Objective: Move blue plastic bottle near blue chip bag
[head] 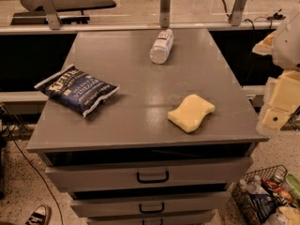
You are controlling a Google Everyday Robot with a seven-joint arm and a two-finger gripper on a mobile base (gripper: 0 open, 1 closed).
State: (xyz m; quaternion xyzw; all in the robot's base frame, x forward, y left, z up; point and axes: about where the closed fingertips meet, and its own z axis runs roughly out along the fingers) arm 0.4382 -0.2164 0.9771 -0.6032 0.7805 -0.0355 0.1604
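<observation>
One "Kettle" bag (77, 90); gripper (275, 118) beside table (140, 86)

Single view: the cabinet top (140, 90) is seen from its drawer side, from above and tilted downward, at moderate range. The drawers (93, 176) and floor (21, 191) are included below, and the gripper (275, 116) is cut off at the right edge.

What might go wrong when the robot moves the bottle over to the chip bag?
The bottle lies on its side near the far edge of the table, so it might roll away when touched. The bag hangs slightly over the left edge, so a bump could push it off. The tool sits off the right side, and a low reach might brush the sponge.
</observation>
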